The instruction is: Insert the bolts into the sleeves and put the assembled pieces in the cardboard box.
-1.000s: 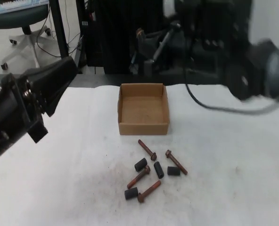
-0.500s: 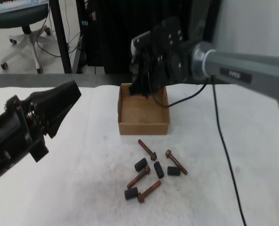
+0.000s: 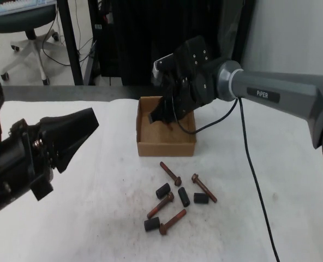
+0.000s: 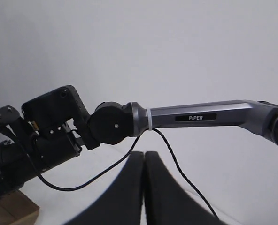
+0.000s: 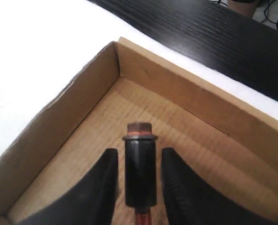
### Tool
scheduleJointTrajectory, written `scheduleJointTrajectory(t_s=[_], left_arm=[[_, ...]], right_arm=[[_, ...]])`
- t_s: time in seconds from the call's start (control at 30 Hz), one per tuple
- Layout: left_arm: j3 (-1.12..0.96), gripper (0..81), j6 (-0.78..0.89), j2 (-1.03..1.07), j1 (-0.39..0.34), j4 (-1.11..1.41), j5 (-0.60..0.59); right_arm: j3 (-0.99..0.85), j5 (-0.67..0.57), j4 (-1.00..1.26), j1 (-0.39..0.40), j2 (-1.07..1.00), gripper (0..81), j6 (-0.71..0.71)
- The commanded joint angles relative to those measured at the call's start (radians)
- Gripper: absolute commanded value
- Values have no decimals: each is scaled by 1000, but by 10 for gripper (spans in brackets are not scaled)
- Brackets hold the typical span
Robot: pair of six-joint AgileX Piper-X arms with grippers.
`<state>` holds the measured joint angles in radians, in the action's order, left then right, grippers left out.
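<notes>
The right arm (image 3: 281,95) is extended across the worktop (image 3: 85,218), with its gripper (image 5: 139,157) angled down over the cardboard box (image 3: 166,147) and open around a sleeved bolt (image 5: 140,173). The left gripper (image 4: 144,157) is held raised, its fingers pressed together.

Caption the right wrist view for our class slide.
An assembled bolt and sleeve at the right end effector, over the cardboard box.

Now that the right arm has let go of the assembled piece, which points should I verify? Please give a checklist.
1. Bolt seated in sleeve: ok; the assembled piece shows the head at one end and the shank at the other.
2. Right gripper open, clear of the piece: ok.
3. Piece over the cardboard box, inside its walls: ok.
4. Height above the box floor: cannot tell.
5. Left gripper away from the box: ok; shut, off to the left.
</notes>
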<state>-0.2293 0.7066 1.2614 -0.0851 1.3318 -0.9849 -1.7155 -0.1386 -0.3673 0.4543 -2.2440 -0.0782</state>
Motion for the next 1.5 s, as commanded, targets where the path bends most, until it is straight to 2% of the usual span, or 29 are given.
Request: scheduleJointTrajectory(t_s=[0.0, 0.2, 0.37, 0.47, 0.57, 0.67, 0.73, 0.83, 1.0, 1.1, 1.23, 1.3, 1.47], left_arm=[[1, 3, 14, -10, -1, 12, -27], [1, 3, 14, -10, -1, 12, -27], [1, 3, -8, -10, -1, 7, -29], [-4, 3, -45, -10, -3, -82, -68], [-42, 3, -127, -10, -29, -450, -118], [-111, 3, -369, -10, -86, -807, -119], [-168, 3, -491, -10, -141, -986, -38], [-274, 3, -625, -8, -226, -1207, 166], [-505, 7, -830, 50, -348, -1650, 307], [-646, 95, -878, 131, -394, -1859, 382], [-823, 323, -886, 257, -433, -2035, 483], [-908, 390, -886, 316, -448, -2092, 524], [-1063, 393, -886, 472, -500, -2254, 571]], right_arm=[[-15, -24, -14, -8, 21, 417, 16], [-15, -25, -101, -15, 72, 416, 1], [-15, -40, -297, -15, 169, 416, -125], [-9, -59, -386, -13, 229, 407, -131], [9, -66, -397, -13, 308, 340, -66], [24, -113, -421, -26, 385, 300, -15], [35, -125, -460, -37, 437, 300, 1], [63, -125, -523, -49, 511, 300, 4], [159, -123, -587, -80, 644, 300, -8], [242, -123, -588, -96, 719, 300, 8], [374, -123, -588, -107, 806, 300, 34], [442, -123, -588, -109, 839, 300, 51], [580, -123, -588, -109, 899, 300, 86]])
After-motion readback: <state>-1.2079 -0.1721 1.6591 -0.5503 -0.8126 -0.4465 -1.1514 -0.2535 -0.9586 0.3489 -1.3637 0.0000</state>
